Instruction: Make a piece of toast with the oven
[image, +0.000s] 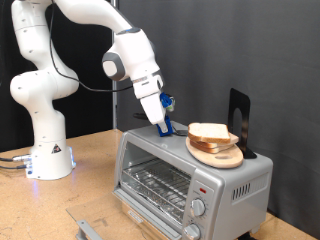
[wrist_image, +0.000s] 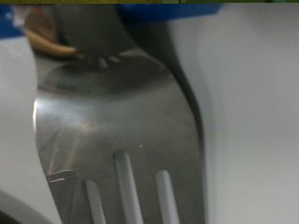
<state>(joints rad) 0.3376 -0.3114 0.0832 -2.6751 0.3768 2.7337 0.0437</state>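
Observation:
The silver toaster oven (image: 215, 178) stands on the wooden table at the exterior view's right, with two knobs (image: 197, 213) at its front. Its wire rack (image: 160, 185) shows and no bread is on it. Pale bread with a tan crust (image: 210, 132) lies stacked on a round wooden plate (image: 218, 155) on the oven's top. My gripper (image: 163, 126) is down at the oven's top, just left of the plate in the exterior view, and holds a slotted metal utensil. The wrist view is a blurred close-up of slotted grey metal (wrist_image: 121, 121) between my blue fingertips (wrist_image: 252, 112), with a tan edge (wrist_image: 47, 42) at a corner.
A black upright stand (image: 238, 120) rises behind the plate on the oven's top. The arm's white base (image: 45, 155) stands on the table at the exterior view's left. A flat grey object (image: 85, 222) lies at the bottom edge in front of the oven.

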